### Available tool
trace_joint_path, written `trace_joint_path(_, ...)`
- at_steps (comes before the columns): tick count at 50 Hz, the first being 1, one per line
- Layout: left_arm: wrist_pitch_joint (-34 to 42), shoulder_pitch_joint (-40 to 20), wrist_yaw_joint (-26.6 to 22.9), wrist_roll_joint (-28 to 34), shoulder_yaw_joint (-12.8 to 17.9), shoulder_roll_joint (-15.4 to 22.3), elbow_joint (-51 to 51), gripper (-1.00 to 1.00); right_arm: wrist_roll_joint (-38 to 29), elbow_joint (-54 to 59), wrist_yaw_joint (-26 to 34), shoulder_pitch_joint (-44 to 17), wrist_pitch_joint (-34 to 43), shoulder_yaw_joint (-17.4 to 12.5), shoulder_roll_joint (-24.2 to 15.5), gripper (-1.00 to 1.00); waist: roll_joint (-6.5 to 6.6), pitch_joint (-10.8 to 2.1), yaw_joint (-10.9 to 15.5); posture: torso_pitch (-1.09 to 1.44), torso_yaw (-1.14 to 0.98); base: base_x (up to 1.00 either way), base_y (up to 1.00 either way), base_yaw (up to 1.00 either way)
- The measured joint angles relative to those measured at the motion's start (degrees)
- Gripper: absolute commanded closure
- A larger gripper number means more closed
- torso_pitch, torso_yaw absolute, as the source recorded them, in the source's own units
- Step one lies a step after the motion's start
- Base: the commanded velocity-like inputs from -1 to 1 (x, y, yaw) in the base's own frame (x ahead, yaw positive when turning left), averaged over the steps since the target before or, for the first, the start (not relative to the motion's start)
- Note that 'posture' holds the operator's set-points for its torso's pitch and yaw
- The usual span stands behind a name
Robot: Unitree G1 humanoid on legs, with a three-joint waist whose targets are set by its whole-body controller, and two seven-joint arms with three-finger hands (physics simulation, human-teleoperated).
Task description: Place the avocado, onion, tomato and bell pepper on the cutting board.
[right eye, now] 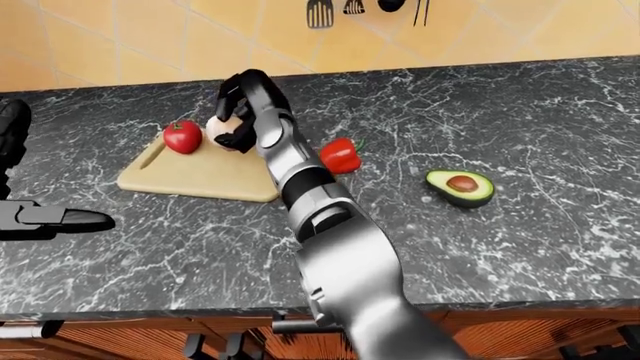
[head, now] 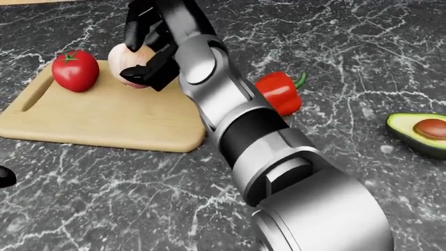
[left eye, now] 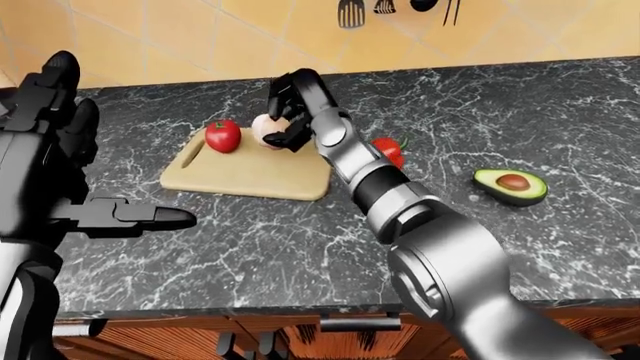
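The wooden cutting board [head: 98, 123] lay flat on the dark marbled counter [left eye: 560, 112], at the left of the head view, and it carried two things. A red tomato [head: 75, 70] stood on the board near its upper left corner, just beside the slot handle. To the tomato's right was the pale onion [head: 131, 61], over the board's upper edge, with the black fingers [head: 143, 29] of the right hand [head: 150, 49] curled round it from above and from the right side, so that the hand was grasping the onion; whether the onion touched the board or hung just above it could not be told. The right arm reached in from the lower right of each view across the board's right edge. The red bell pepper [head: 278, 93] lay on the bare counter just beside the board's right end, partly hidden behind the forearm. The halved avocado [left eye: 511, 185], pit showing and cut face up, lay on the counter well apart from the board, toward the right. The left hand [left eye: 95, 214] hovered at the left of the left-eye view, over the counter, away from the board, its fingers stretched out and holding nothing. Dark kitchen utensils [left eye: 352, 13] hung on the tiled wall [left eye: 150, 37] above.
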Motion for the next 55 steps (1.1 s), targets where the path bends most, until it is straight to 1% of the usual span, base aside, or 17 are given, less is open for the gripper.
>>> trace_joint_path(10,-0.03,1.07,-0.96,0.34,0.96,-0.38,-0.56,-1.0,-0.1,-0.24,0.62,-0.11,0.03,-0.6,0.02,0.69,-0.09,0.04,0.13,0.0,0.13,0.0,0.0,0.0)
trace_joint_path(16,0.08,1.33,-1.48,0.57,1.41,-0.24,-0.89,-1.0,0.12,-0.23,-0.15,0.49,-0.37,-0.69,0.76,0.58,-0.05,-0.07,0.15,0.0,0.13,0.0,0.0,0.0)
trace_joint_path(17,0.11,1.4,-1.64,0.57,1.62,-0.17,-0.97,-1.0,0.14,-0.15,-0.19,0.61,-0.43,-0.69,0.83,0.51,-0.05,-0.06,0.16,0.0,0.13,0.0,0.0,0.0)
trace_joint_path(24,0.35,1.68,-2.19,0.81,2.34,-0.2,-1.42,-1.0,-0.2,0.21,-0.51,1.36,-0.74,-0.7,1.1,0.29,-0.04,0.04,0.23,0.0,0.13,0.0,0.0,0.0)
trace_joint_path(27,0.38,1.46,-2.22,0.85,2.1,-0.17,-1.27,-1.0,-0.37,0.2,-0.43,1.31,-0.77,-0.69,1.15,0.17,-0.06,0.04,0.25,0.0,0.13,0.0,0.0,0.0)
trace_joint_path(30,0.29,1.03,-2.02,0.99,1.42,-0.12,-0.78,-1.0,-0.45,0.06,-0.37,1.27,-0.89,-0.76,1.23,0.08,-0.09,-0.02,0.27,0.0,0.13,0.0,0.0,0.0)
trace_joint_path(31,0.32,0.86,-2.01,0.98,1.31,-0.07,-0.67,-1.0,-0.46,0.01,-0.37,1.27,-0.93,-0.77,1.26,0.08,-0.09,-0.03,0.27,0.0,0.13,0.0,0.0,0.0)
trace_joint_path(32,0.37,0.73,-2.02,0.96,1.3,-0.02,-0.63,-1.0,-0.49,-0.01,-0.39,1.27,-0.96,-0.77,1.3,0.04,-0.1,-0.05,0.25,0.0,0.13,0.0,0.0,0.0)
trace_joint_path(34,0.52,0.7,-2.13,0.89,1.56,0.07,-0.86,-1.0,-0.52,-0.01,-0.38,1.27,-1.01,-0.78,1.34,-0.1,-0.08,-0.07,0.21,0.0,0.13,0.0,0.0,0.0)
trace_joint_path(37,0.7,0.95,-2.41,0.79,2.29,0.15,-1.42,-1.0,-0.52,-0.06,-0.36,1.27,-1.05,-0.81,1.33,-0.2,-0.03,-0.09,0.2,0.0,0.13,0.0,0.0,0.0)
trace_joint_path(38,0.7,1.08,-2.46,0.79,2.48,0.12,-1.54,-1.0,-0.52,-0.08,-0.35,1.29,-1.05,-0.82,1.32,-0.27,-0.01,-0.1,0.2,0.0,0.13,0.0,0.0,0.0)
trace_joint_path(40,0.61,1.29,-2.46,0.85,2.6,0.01,-1.6,-1.0,-0.55,-0.11,-0.34,1.34,-1.05,-0.81,1.34,-0.48,0.02,-0.12,0.23,0.0,0.13,0.0,0.0,0.0)
trace_joint_path(41,0.51,1.37,-2.41,0.9,2.5,-0.08,-1.54,-1.0,-0.56,-0.11,-0.32,1.37,-1.05,-0.8,1.35,-0.48,0.02,-0.12,0.25,0.0,0.13,0.0,0.0,0.0)
trace_joint_path(44,0.36,1.5,-2.33,0.95,2.23,-0.24,-1.35,-1.0,-0.58,-0.1,-0.23,1.44,-1.07,-0.79,1.43,-0.69,-0.01,-0.1,0.26,0.0,0.13,0.0,0.0,0.0)
trace_joint_path(45,0.3,1.55,-2.3,0.97,2.15,-0.28,-1.31,-1.0,-0.58,-0.09,-0.21,1.46,-1.08,-0.78,1.43,-0.73,-0.02,-0.1,0.26,0.0,0.13,0.0,0.0,0.0)
trace_joint_path(48,0.18,1.59,-2.16,1.08,1.9,-0.42,-1.25,-1.0,-0.58,-0.05,-0.15,1.5,-1.04,-0.78,1.4,-1.0,-0.05,-0.08,0.27,0.0,0.13,0.0,0.0,0.0)
trace_joint_path(55,0.12,1.52,-2.19,1.2,1.95,-0.43,-1.26,-1.0,-0.37,-0.23,-0.08,1.17,-0.77,-0.69,1.43,-1.0,-0.05,-0.08,0.25,0.0,0.13,0.0,0.0,0.0)
